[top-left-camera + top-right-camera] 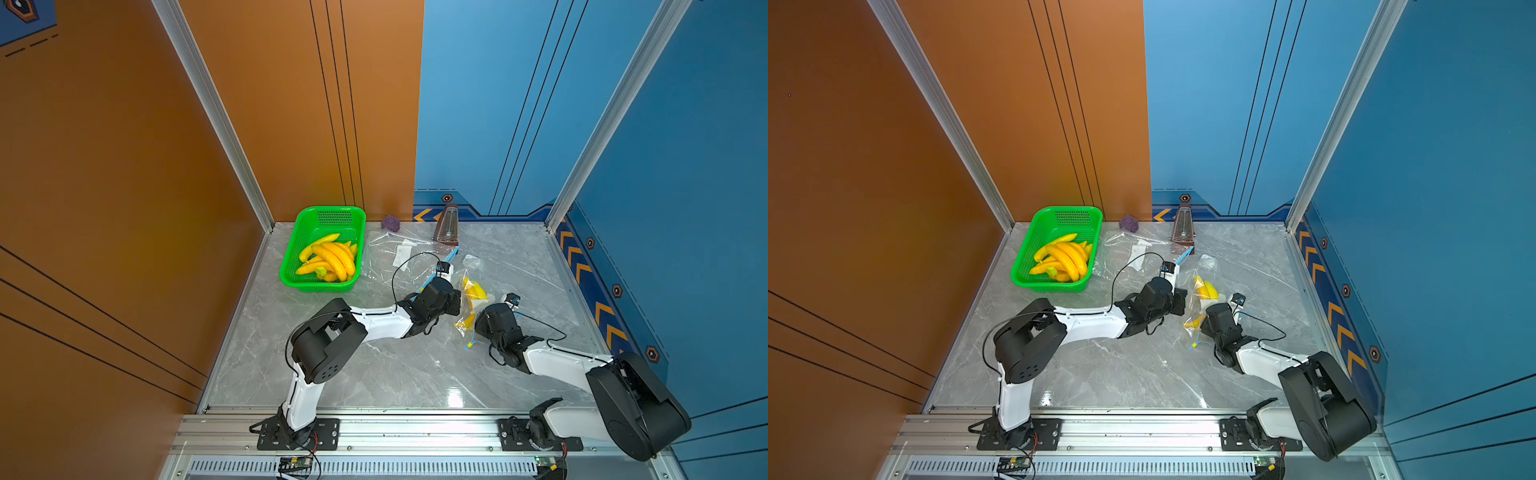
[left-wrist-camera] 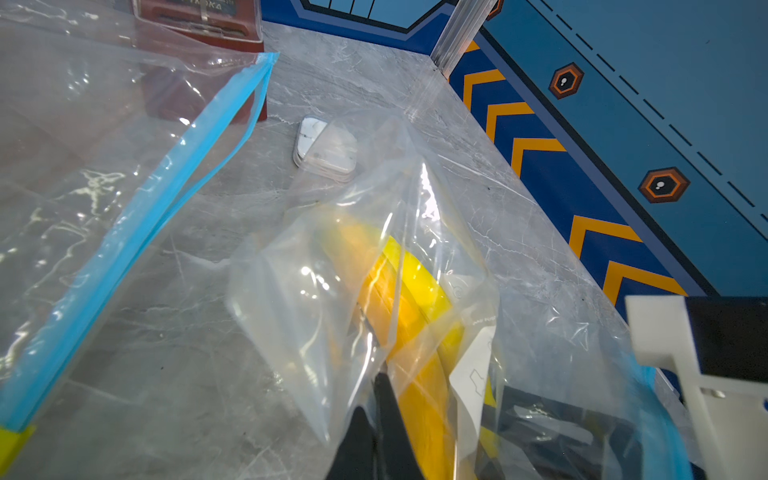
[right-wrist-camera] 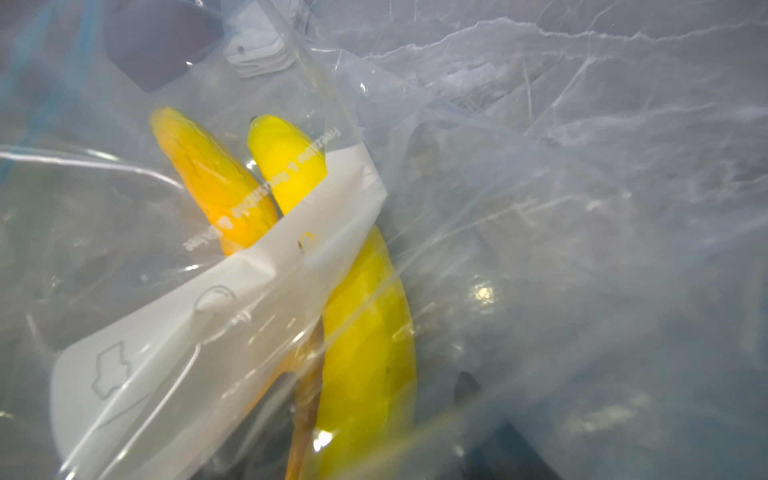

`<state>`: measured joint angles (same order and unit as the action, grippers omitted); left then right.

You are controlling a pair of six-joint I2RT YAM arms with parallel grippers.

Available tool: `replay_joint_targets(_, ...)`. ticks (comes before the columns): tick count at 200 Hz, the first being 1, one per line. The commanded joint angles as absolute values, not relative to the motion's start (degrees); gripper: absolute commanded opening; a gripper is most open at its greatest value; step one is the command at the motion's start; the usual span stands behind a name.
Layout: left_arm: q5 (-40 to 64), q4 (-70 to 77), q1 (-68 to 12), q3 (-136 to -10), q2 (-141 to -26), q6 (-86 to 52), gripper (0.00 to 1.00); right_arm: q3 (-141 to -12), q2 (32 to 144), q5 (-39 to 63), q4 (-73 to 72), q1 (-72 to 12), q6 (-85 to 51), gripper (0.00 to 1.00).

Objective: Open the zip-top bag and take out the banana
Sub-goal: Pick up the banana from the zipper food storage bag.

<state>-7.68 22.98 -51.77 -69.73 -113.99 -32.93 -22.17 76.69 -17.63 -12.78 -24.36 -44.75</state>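
Observation:
The clear zip-top bag (image 1: 464, 320) (image 1: 1191, 322) lies crumpled between both arms, right of centre. Two bananas show inside it, one yellow banana (image 3: 365, 332) (image 1: 477, 291) (image 1: 1206, 289) and one more orange (image 3: 208, 178) (image 2: 374, 291). My left gripper (image 2: 380, 376) (image 1: 458, 300) is shut on a raised fold of the bag's clear film (image 2: 332, 291). In the right wrist view my right gripper (image 3: 368, 388) looks through hazy plastic. One dark finger (image 3: 465, 384) stands clear of the yellow banana's side, and the jaws straddle it, open. The bag's blue zip edge (image 2: 665, 415) runs beside the white right wrist mount.
A green basket (image 1: 291, 266) (image 1: 1021, 266) holding several bananas stands at the back left. A second, flat clear bag (image 1: 399, 259) (image 2: 104, 166) with a blue zip strip lies behind the left arm. A purple cube (image 1: 390, 223), a brown metronome (image 1: 446, 226) and a small white piece (image 1: 471, 262) sit near the back wall.

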Motion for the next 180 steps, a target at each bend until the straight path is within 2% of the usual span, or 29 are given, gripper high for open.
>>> replay_joint_targets(1, -9.2, 23.9, -50.9, -67.9, -112.3, -33.4, 0.0, -25.1, 78.8, -20.7, -6.1, -24.8, -43.8, 0.61)
replay_joint_targets(43, -9.4, 23.9, -50.3, -67.2, -111.3, -33.5, 0.0, -28.8, 85.1, -18.4, -6.8, -25.9, -44.0, 0.52)
replay_joint_targets(79, -9.8, 23.9, -49.5, -65.7, -110.4, -33.6, 0.0, -30.1, 88.4, -18.6, -6.8, -26.6, -44.9, 0.49)
replay_joint_targets(121, -10.6, 23.9, -47.1, -63.7, -109.0, -31.3, 0.0, -30.1, 81.8, -19.0, -3.5, -27.0, -45.0, 0.32)
replay_joint_targets(180, -14.2, 23.9, -44.7, -61.9, -108.0, -26.8, 0.0, -28.7, 70.5, -17.7, 2.8, -28.4, -45.3, 0.28)
